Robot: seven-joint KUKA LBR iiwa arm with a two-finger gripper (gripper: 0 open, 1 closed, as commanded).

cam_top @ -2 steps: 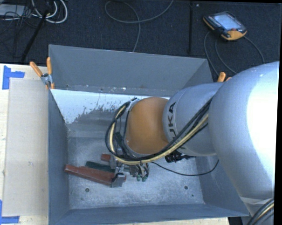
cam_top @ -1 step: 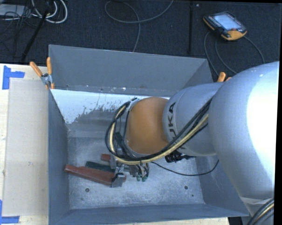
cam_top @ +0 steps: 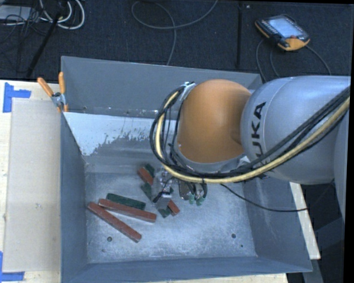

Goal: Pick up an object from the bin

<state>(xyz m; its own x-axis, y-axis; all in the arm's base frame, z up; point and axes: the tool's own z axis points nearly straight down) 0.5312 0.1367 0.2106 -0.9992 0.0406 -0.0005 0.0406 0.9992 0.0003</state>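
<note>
Gripper: the gripper [cam_top: 166,190] is down low in the middle of the bin [cam_top: 73,163], tucked right under the orange cover [cam_top: 210,119] on the wrist.
Grip state: cannot tell how far open it is, or whether it has hold of anything; the wrist shadows it.
Nearest thing: a short red-brown block [cam_top: 145,175] lies flat on the bin floor, just left of the gripper.
Its axis: diagonal, with the upper-left end toward the far wall and the lower-right end pointing in at the gripper.
Also close: a dark green piece [cam_top: 147,190] lies just below that block. A small red-brown piece [cam_top: 173,209] and a dark green scrap [cam_top: 163,213] lie side by side just below the gripper.
Further left: 3 long sticks lie flat: a dark green stick [cam_top: 126,201], an upper red-brown stick [cam_top: 128,210] and a lower red-brown stick [cam_top: 114,222]. All 3 run on a slant from upper left to lower right, the lower red-brown one steeper than the other two.
Arm: the grey arm [cam_top: 294,131] comes in from the right, with yellow and black cables [cam_top: 164,123] looping round the orange cover.
Surface: the floor is grey metal speckled with whitish scuffs, and whitish streaks run down the sloped far wall.
Room: beyond the far rim there is a dark floor with loose wires [cam_top: 153,14] and a handheld device [cam_top: 282,31] with an orange edge.
</note>
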